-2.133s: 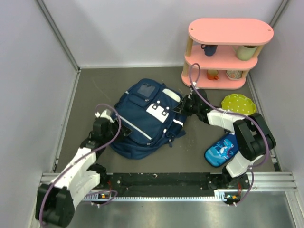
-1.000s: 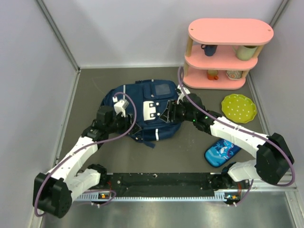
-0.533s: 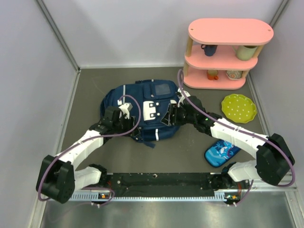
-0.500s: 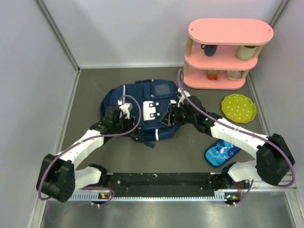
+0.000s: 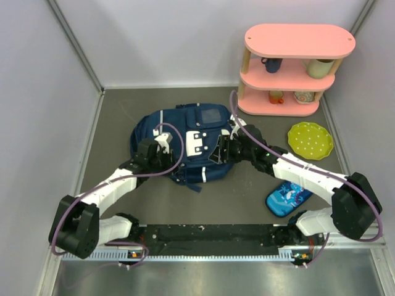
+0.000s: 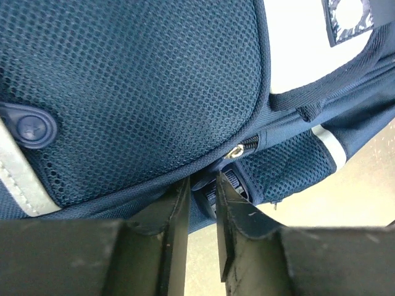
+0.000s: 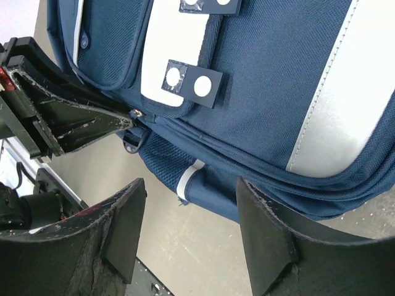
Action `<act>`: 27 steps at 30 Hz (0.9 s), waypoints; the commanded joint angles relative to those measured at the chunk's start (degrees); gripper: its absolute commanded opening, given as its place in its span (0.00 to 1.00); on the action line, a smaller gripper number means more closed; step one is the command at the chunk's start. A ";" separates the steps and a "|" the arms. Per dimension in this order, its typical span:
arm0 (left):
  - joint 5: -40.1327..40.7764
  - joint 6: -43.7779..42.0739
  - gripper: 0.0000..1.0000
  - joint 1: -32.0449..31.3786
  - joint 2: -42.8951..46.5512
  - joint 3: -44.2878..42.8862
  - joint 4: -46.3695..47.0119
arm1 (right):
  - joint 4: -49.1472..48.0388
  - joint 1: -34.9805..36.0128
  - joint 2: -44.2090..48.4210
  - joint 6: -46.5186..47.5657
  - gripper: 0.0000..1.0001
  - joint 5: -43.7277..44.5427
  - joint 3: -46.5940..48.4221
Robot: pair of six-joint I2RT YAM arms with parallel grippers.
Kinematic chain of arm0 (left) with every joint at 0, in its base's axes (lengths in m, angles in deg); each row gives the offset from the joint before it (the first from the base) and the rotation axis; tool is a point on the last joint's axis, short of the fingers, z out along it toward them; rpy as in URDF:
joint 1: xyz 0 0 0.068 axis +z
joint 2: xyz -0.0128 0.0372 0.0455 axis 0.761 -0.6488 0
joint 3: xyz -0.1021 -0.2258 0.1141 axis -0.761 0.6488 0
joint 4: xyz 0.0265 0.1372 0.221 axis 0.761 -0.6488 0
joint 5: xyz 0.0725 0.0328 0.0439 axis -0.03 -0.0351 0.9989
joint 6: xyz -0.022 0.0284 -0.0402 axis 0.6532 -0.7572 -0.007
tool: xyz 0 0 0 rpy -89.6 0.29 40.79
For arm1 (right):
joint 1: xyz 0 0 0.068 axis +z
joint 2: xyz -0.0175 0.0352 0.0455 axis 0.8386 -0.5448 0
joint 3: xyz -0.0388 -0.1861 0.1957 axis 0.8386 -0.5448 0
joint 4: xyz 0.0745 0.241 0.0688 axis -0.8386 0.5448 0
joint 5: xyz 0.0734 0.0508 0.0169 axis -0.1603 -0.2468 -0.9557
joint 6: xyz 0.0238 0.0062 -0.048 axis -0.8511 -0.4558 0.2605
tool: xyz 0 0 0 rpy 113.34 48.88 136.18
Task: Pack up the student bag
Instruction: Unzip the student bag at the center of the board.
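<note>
Evidently for unzipping, the left tool (image 6: 202,182) pinches nearly shut on the metal zip pull (image 6: 236,151) of the large navy fabric backpack (image 5: 210,126); the right tool (image 7: 191,191) gapes empty alongside, probably steadying.

student bag (image 5: 191,139): navy woven cloth, matt, fine ribbed weave. Just ahead of left claw (image 6: 202,188) tips: open-hole mesh panel (image 6: 142,80), rougher than the rest; small zip pull (image 6: 236,150) looks like metal, shiny. Far to that claw's left: round stud (image 6: 29,128), smooth dull plastic, beside pale grey stripe (image 6: 18,179), slight sheen. Left claw fingers: black plastic, matt, dusty. Right claw (image 7: 191,185) fingers: black, matt, finely ridged. Ahead of right claw: white trim (image 7: 345,105) smooth w/ visible stitching; buckle patch (image 7: 193,83) flat, semi-gloss. Table (image 5: 117,117) under both claws: grey-brown, matt, speckled.
</note>
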 commanded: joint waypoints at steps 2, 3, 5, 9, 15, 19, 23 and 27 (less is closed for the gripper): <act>-2.07 0.19 0.23 -0.41 -1.21 0.49 7.24 | -1.67 -0.35 -0.50 -0.36 0.60 -0.68 0.89; -2.16 0.19 0.23 -0.50 -1.29 0.50 8.81 | -1.67 -0.43 -0.68 -0.36 0.60 -0.76 0.97; -2.42 0.46 0.26 -0.59 -1.56 0.58 9.44 | -1.67 -0.43 -0.77 -0.28 0.60 -0.85 0.97; -3.04 1.77 0.35 -0.76 -1.56 0.85 11.28 | -1.67 -0.44 -1.21 -0.28 0.60 -1.29 1.24; -2.78 3.53 0.38 -1.03 -2.43 1.02 13.57 | -1.67 -0.52 -1.65 -0.36 0.59 -1.82 1.15; -2.51 3.80 0.32 -1.64 -3.84 0.93 13.83 | -1.50 -0.52 -1.74 -0.28 0.59 -1.91 1.15; -0.93 4.32 0.19 -2.61 -4.11 1.37 14.54 | -1.41 -0.44 -1.74 -0.36 0.60 -1.99 1.06; 0.65 4.59 0.10 -2.96 -3.58 1.55 14.36 | -1.32 -0.44 -1.56 -0.28 0.59 -1.91 1.06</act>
